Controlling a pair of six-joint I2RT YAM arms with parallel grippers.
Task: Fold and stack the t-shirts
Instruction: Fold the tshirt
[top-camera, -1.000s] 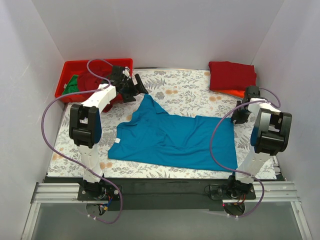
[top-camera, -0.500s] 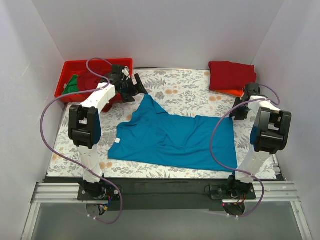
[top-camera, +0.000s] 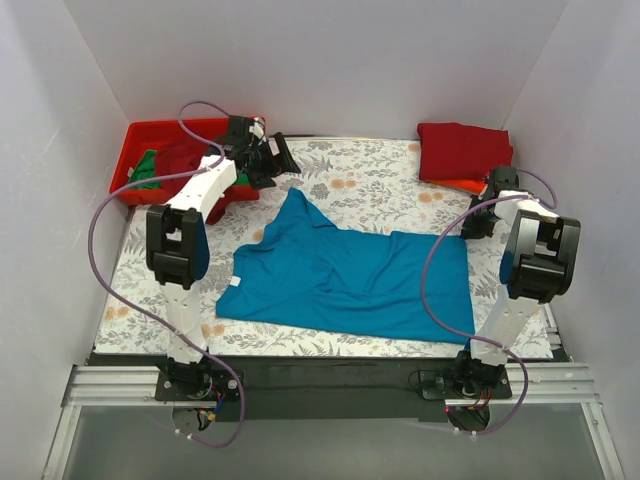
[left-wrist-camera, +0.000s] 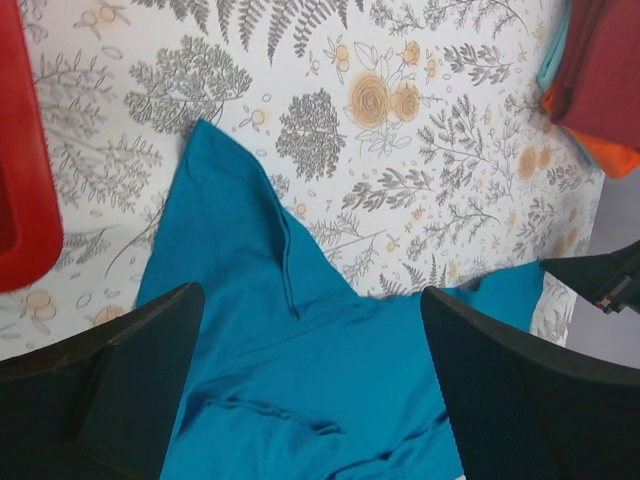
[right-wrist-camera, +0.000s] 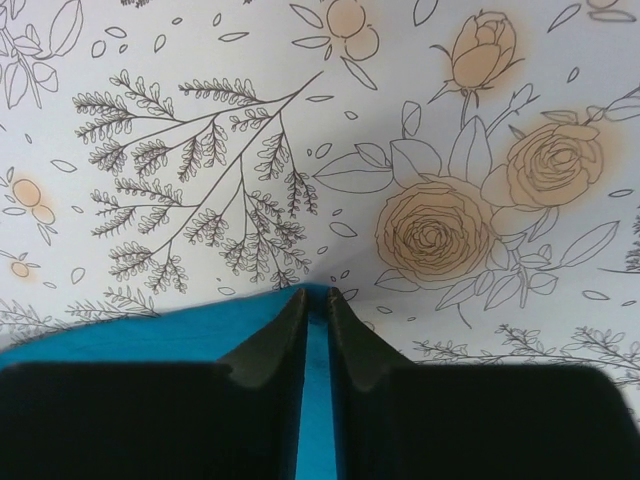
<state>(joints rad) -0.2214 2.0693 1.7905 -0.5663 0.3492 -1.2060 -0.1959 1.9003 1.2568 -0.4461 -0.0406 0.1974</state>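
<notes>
A blue t-shirt (top-camera: 345, 280) lies spread and rumpled on the flowered tablecloth, one sleeve pointing to the back left. It fills the lower part of the left wrist view (left-wrist-camera: 300, 380). My left gripper (top-camera: 279, 158) is open and empty, raised beyond that sleeve near the red bin; its fingers (left-wrist-camera: 120, 380) frame the shirt from above. My right gripper (top-camera: 477, 224) sits low at the shirt's far right corner. In the right wrist view it (right-wrist-camera: 318, 296) is shut on the blue fabric edge (right-wrist-camera: 316, 400). A folded stack, dark red t-shirt (top-camera: 462, 150) over an orange one, lies at the back right.
A red bin (top-camera: 150, 133) at the back left holds red and green clothes (top-camera: 180, 165); its rim shows in the left wrist view (left-wrist-camera: 20, 180). White walls close in three sides. The folded stack shows at the left wrist view's right edge (left-wrist-camera: 600, 70).
My left gripper has lifted and swung toward the back, away from the shirt's sleeve, still open. The right gripper has stayed at the shirt's right corner.
</notes>
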